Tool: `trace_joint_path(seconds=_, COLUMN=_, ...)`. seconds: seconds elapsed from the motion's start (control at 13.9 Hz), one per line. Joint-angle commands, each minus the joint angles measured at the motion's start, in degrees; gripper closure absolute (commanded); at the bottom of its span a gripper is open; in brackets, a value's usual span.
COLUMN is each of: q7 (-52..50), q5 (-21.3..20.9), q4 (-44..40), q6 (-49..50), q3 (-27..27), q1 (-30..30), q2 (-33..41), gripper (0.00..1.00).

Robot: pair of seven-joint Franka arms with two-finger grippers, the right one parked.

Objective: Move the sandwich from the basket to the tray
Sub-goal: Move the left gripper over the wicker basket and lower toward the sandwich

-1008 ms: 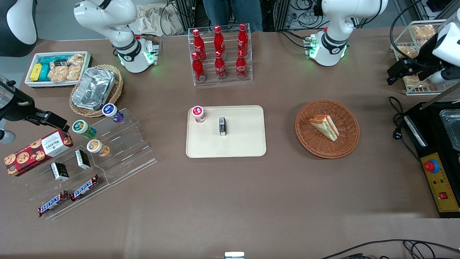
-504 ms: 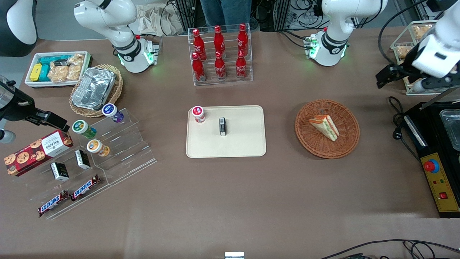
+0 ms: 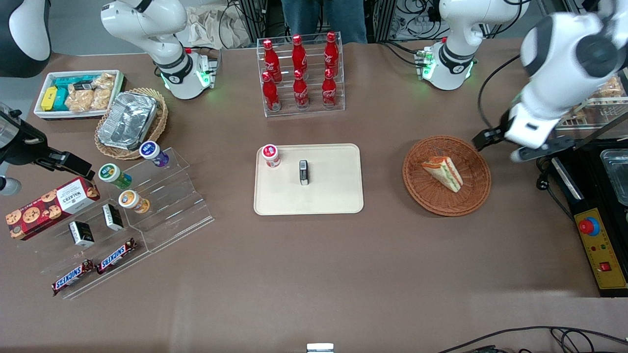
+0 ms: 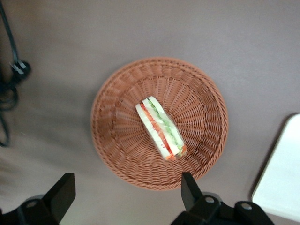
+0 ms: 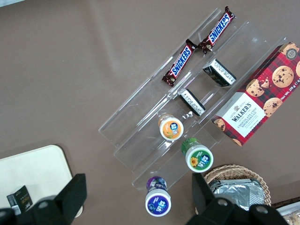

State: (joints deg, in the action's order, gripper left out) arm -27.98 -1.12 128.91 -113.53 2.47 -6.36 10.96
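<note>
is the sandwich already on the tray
No, the sandwich lies in the wicker basket, apart from the tray, while the open gripper hangs above the basket's edge.

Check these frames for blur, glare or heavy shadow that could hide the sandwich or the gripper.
Front view: even lighting, the sandwich in the basket is sharp; the working arm above looks motion-smeared, and glare sits only on the foil pan. Left wrist view: slightly soft, the sandwich's wrap shows a faint sheen; the open gripper, above the basket, is dark.
</note>
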Motion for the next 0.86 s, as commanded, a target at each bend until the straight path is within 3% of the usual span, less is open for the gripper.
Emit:
trace_joint_path(seconds=0.0, q7=-5.4, q5=-0.4, q4=2.2, q6=-2.3, q3=0.2, q1=-0.8, q2=-2.9, gripper=0.01)
trace_joint_path(seconds=0.22, q7=-12.8, q5=0.5, q4=1.1, q6=-5.4, q3=0.2, q1=-2.6, q2=-6.9, gripper=0.01)
trace_joint_path(seconds=0.43, q7=-14.9, q5=6.9, q4=1.3, q6=-9.6, q3=0.2, q1=-2.6, q2=-9.0, gripper=0.01)
trace_joint_path(seconds=0.65, q7=-18.3, q5=7.0, q4=2.5, q6=-14.0, q3=0.2, q1=-2.9, q2=-11.2, gripper=0.02)
trace_joint_path(seconds=0.79, q7=-18.9, q5=7.4, q4=8.3, q6=-21.5, q3=0.2, q1=-3.0, q2=-10.4, gripper=0.02)
